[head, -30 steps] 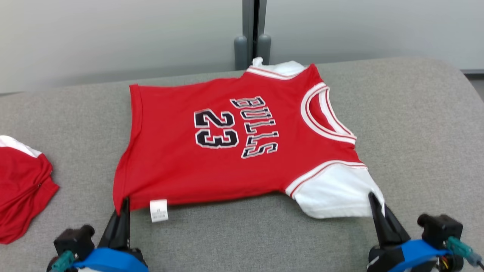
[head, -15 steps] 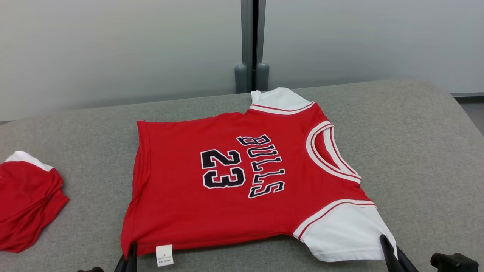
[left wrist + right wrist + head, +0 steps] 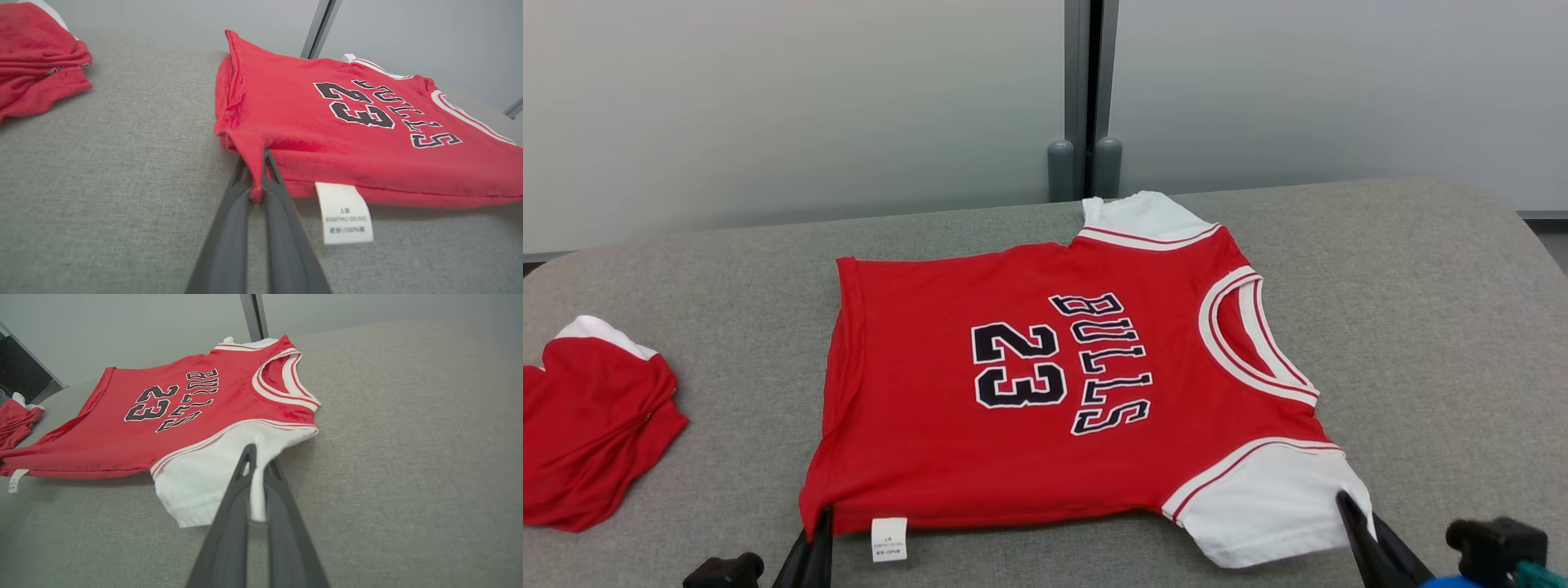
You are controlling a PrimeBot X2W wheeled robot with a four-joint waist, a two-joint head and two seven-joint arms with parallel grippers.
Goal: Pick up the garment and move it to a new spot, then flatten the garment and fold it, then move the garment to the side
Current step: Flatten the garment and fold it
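**A:** Where is the garment (image 3: 1045, 392)?

**B:** Spread flat, front up, across the middle of the grey surface (image 3: 1421, 327). The "BULLS 23" print faces up. The neck opening points to the surface's right end and the hem to its left end.

**A:** And the pincers?

**B:** Both are at the surface's near edge. The left pincer (image 3: 256, 163) is clenched on the near hem corner, with red cloth pinched between its two fingers, just beside the white care label (image 3: 345, 212). The right pincer (image 3: 259, 457) is clamped on the near white sleeve (image 3: 1266, 506), with a fold of white cloth caught between its fingers.

**A:** Anything else there?

**B:** A crumpled red bundle (image 3: 592, 425) lies at the surface's left end, well apart from the garment.
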